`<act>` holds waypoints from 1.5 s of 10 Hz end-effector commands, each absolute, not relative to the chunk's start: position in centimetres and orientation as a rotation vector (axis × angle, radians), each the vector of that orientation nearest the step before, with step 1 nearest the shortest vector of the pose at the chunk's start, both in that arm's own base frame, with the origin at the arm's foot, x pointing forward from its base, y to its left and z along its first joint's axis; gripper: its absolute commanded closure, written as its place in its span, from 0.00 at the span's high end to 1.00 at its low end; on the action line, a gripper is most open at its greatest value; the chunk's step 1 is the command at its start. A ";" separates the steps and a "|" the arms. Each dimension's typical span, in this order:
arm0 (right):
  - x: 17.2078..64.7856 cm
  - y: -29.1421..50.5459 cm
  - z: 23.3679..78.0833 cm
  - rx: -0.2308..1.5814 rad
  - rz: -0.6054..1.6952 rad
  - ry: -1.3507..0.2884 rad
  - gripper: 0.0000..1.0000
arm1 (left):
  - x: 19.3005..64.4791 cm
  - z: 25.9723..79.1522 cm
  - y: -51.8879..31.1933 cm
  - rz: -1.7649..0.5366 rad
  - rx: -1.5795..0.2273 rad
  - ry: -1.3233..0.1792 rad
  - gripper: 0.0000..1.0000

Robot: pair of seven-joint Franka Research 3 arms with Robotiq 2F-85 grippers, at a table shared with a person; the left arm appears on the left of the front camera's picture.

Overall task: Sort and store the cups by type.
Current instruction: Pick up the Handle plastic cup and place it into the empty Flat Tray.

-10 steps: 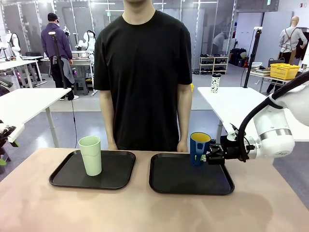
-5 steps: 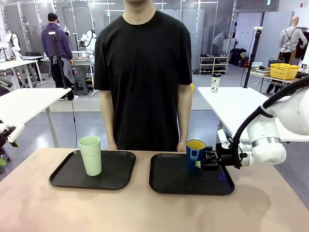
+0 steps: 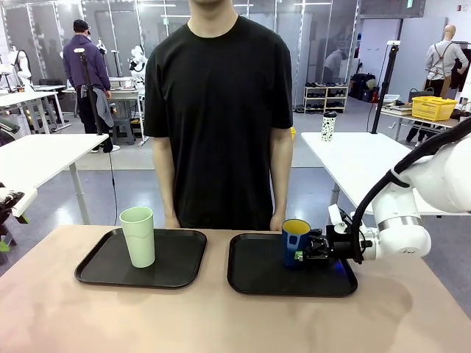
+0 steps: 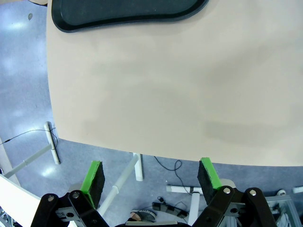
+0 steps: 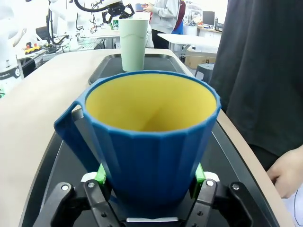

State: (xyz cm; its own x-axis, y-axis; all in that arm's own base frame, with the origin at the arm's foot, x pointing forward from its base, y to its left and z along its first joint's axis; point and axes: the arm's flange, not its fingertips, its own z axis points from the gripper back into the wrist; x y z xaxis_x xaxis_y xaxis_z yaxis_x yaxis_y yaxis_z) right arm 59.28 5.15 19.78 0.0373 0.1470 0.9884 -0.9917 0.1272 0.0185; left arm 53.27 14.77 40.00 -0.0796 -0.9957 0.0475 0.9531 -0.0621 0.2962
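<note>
Right tool [image 3: 300,255]: being kept closed on the blue mug [image 3: 294,242], low on its body.
Left tool [image 4: 150,182]: being held open, empty.
Handling: mug is being judged rigid, light, smooth-walled.

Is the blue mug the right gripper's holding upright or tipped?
Upright: the blue mug stands rim-up on the right tray, its yellow inside empty.
</note>
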 end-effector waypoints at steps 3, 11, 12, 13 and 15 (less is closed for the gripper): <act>59.7 5.4 19.0 1.050 1.142 -1.120 0.72 | 53.3 40.1 15.0 -1.643 0.193 -0.318 1.00; 58.5 4.5 19.4 1.057 1.126 -1.115 1.00 | 53.3 40.1 15.0 -1.643 0.193 -0.318 1.00; 58.3 4.2 19.5 1.054 1.125 -1.115 1.00 | 53.3 40.1 15.0 -1.643 0.193 -0.318 1.00; 58.1 3.8 19.6 1.049 1.112 -1.122 1.00 | 53.3 40.1 15.0 -1.643 0.193 -0.318 1.00; 57.6 3.0 19.8 1.037 1.092 -1.123 1.00 | 53.3 40.1 15.0 -1.643 0.193 -0.318 1.00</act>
